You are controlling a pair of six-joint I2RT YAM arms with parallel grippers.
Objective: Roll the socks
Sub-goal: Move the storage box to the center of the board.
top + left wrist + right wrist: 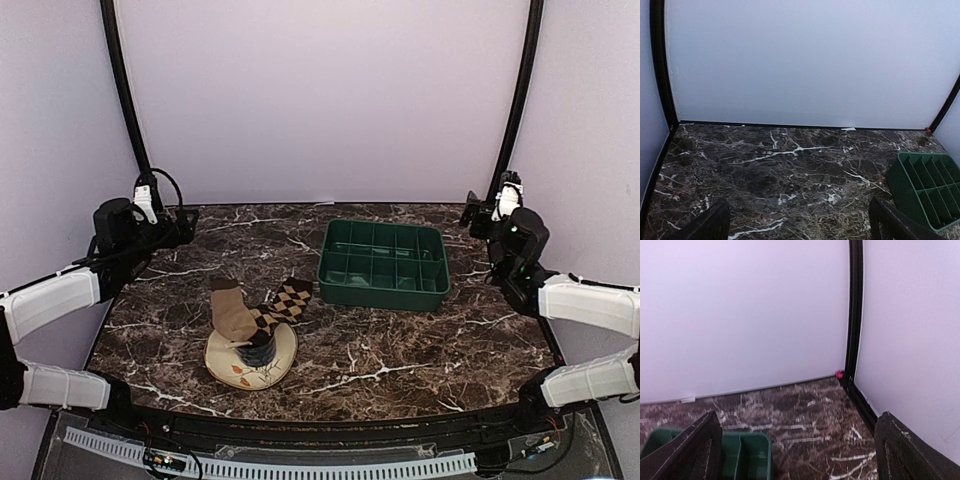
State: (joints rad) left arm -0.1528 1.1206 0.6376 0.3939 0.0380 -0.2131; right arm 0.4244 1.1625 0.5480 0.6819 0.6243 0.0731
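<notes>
A plain tan-brown sock (232,314) and diamond-check socks (283,302) lie draped over a dark blue cylinder (260,351) that stands on a round cream dish (232,366) at the front left of the marble table. My left gripper (186,224) is raised at the far left edge, open and empty; its fingers (707,225) frame bare marble in the left wrist view. My right gripper (470,213) is raised at the far right edge, open and empty, its fingers (905,452) wide apart. The socks are out of both wrist views.
A green divided tray (383,263) sits at the back centre-right; it also shows in the left wrist view (925,187) and in the right wrist view (742,457). White walls and black corner posts (855,310) enclose the table.
</notes>
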